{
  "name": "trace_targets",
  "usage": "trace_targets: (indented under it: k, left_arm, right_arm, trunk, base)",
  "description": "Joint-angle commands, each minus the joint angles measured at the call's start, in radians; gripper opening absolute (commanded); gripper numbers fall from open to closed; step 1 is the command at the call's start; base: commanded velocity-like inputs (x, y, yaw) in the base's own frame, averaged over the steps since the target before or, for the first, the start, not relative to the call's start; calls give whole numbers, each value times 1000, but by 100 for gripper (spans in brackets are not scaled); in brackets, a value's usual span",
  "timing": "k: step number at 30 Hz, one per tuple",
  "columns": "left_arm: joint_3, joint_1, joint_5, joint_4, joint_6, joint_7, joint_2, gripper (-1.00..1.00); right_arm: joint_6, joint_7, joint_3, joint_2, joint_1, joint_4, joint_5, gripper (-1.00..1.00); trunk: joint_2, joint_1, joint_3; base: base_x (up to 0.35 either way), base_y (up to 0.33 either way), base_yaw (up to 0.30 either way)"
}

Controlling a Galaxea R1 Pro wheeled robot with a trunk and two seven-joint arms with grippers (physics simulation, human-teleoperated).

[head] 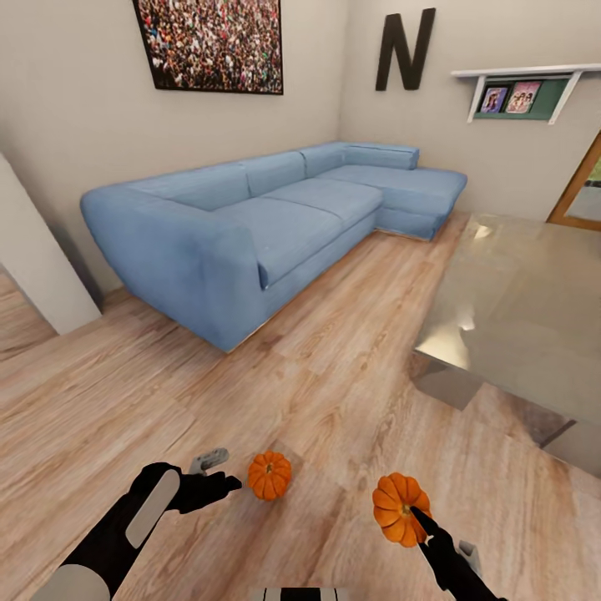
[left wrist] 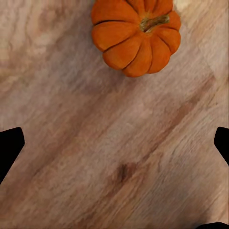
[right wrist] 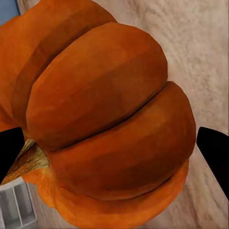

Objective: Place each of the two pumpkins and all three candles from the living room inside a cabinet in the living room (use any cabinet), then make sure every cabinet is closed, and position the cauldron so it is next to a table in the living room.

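Orange pumpkin (head: 399,507) clamped in right gripper (head: 415,511), stem half-hidden; second pumpkin (head: 270,475) just beyond open, empty left gripper (head: 224,472).

A home living room: blue corner sofa (head: 267,217) on wood flooring (head: 292,401), glass table (head: 522,309), framed crowd photo (head: 213,42) (plus a wall letter N (head: 405,50)).

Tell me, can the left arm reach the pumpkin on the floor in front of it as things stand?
Probably yes. The pumpkin sits on bare wooden floor just beyond the left gripper, whose jaws are open, with nothing between them.
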Motion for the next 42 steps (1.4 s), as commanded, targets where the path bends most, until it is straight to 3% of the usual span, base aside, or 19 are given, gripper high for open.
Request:
trace_targets:
  k: [1,23,29,42]
  left_arm:
    - [-3,-1,10,-1,1,10,1,100]
    - [-4,-1,11,-1,1,10,2,100]
    - [-4,-1,11,-1,1,10,2,100]
    - [-4,-1,10,-1,1,10,2,100]
  right_arm:
    - [10,2,7,-1,0,1,-10,-100]
    - [11,-3,5,0,0,1,-11,-100]
    - [12,-2,5,0,0,1,-11,-100]
    - [12,-2,5,0,0,1,-11,-100]
  trunk:
    - [0,0,-1]
    - [0,0,0]
    - [0,0,3]
    - [0,0,11]
  base:
    - [0,232,-1]
    - [0,281,-8]
    - [0,217,-214]
    - [0,15,-259]
